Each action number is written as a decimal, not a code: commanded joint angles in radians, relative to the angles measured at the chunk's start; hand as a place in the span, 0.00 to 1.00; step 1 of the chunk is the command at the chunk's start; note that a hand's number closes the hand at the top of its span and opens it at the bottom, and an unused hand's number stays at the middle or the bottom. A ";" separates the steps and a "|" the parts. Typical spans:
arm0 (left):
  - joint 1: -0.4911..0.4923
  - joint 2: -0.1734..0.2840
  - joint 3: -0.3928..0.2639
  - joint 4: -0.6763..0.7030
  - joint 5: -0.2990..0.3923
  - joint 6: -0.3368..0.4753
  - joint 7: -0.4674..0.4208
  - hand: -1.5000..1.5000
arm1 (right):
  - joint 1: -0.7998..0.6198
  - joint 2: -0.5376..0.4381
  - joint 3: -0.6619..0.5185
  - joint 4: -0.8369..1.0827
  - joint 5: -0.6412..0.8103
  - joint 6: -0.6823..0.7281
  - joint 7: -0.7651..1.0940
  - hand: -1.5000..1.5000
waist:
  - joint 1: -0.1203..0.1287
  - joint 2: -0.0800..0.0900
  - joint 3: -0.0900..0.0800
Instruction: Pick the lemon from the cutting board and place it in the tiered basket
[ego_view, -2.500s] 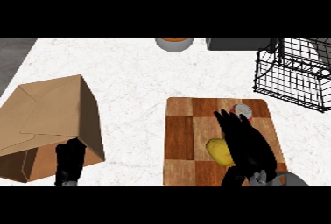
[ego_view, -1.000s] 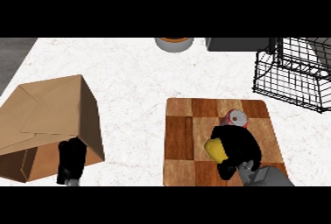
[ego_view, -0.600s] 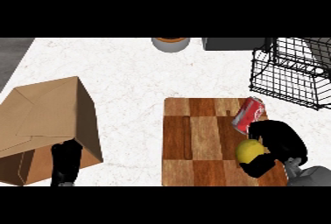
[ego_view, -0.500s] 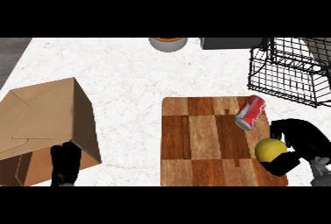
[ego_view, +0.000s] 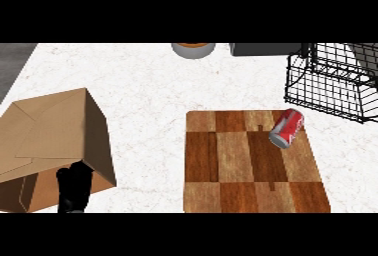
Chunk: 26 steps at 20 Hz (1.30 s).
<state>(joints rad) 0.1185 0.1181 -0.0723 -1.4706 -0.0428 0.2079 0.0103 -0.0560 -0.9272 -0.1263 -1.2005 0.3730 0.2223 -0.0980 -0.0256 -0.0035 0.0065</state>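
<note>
No lemon in view. Checkered wooden cutting board (ego_view: 251, 165) bears only a tipped red soda can (ego_view: 286, 128). Black wire tiered basket (ego_view: 332, 82) upper right. Left hand (ego_view: 74, 189), fingers straight, beside brown paper bag (ego_view: 52, 145). Right hand out of view.

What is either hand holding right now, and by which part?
Cannot tell. The right hand and lemon are out of view; the left hand rests by the paper bag, holding nothing.
</note>
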 joint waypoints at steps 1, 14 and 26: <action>-0.016 -0.002 0.011 0.036 0.000 0.009 0.042 0.50 | -0.003 -0.080 -0.205 0.088 -0.174 0.059 -0.125 1.00 | -0.011 0.000 -0.006; 0.010 -0.018 -0.018 0.010 -0.017 -0.008 0.037 0.50 | -0.055 -0.272 -0.524 -0.006 -0.366 0.207 -0.048 1.00 | 0.021 0.001 -0.008; -0.023 -0.041 -0.044 0.011 -0.056 -0.002 0.049 0.50 | -0.405 -0.249 -0.291 0.116 -0.292 0.100 0.141 1.00 | 0.062 0.009 -0.007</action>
<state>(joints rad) 0.0720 0.0918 -0.0887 -1.4431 -0.0789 0.1958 0.0182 -0.3394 -1.2046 -0.5057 -1.1056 0.0567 0.3704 -0.0381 0.0223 -0.0010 0.0032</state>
